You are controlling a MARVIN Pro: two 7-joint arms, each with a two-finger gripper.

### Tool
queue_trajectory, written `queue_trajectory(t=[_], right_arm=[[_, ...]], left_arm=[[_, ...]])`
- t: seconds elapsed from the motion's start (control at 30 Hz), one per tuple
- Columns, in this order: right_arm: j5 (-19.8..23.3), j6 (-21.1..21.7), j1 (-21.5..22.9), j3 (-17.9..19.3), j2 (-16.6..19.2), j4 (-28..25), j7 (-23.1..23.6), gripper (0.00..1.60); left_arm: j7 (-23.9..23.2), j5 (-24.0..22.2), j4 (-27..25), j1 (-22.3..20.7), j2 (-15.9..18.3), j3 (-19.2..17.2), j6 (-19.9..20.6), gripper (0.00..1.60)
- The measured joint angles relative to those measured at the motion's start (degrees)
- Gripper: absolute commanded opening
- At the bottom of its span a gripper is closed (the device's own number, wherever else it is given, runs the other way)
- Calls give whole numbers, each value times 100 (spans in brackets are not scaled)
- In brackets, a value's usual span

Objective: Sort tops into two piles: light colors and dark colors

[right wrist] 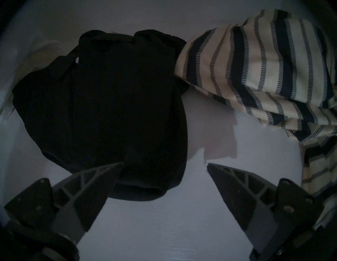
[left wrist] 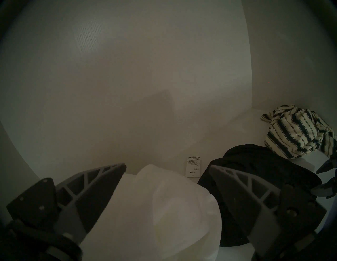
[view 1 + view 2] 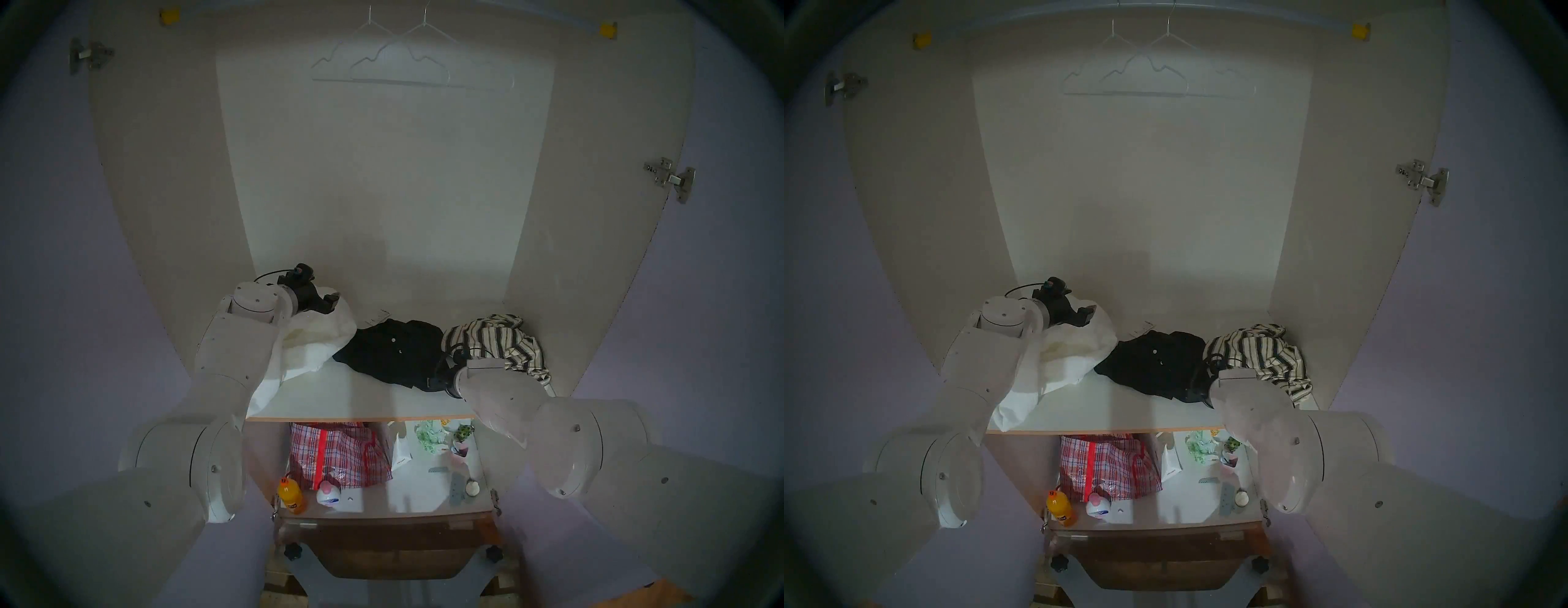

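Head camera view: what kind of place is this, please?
Most likely the inside of an open wardrobe. Empty wire hangers hang from a rail at the top, door hinges sit on the side panels, and a white shelf carries crumpled tops, with a lower shelf of household items beneath.

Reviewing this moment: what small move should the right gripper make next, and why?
Probably ease the right gripper down and close on the near edge of the black top: its jaws stand open and empty, one finger already over that hem.
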Motion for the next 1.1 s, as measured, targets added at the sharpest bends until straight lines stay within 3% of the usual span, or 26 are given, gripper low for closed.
queue_trajectory(t=[0.03,0.47,0.57,0.7,0.9,1.1], right_arm=[[6,-8,-15,13,4,-4,-7,1],[-13,-243,-153,2,22,-96,-81,0],[-124,-479,-201,-150,-20,-177,-15,0],[-223,-1159,-119,-409,-141,-381,117,0],[-327,-2341,350,-559,-234,-858,213,0],[-450,-3148,452,-684,-237,-1349,110,0]], left_arm=[[0,0,2,0,0,0,0,160],[2,1,13,-2,0,0,0,160],[2,1,11,-3,-1,0,0,160],[2,1,11,-3,-1,0,0,160],[1,1,13,-4,-1,0,-1,160],[-3,-2,8,-4,-1,0,0,160]])
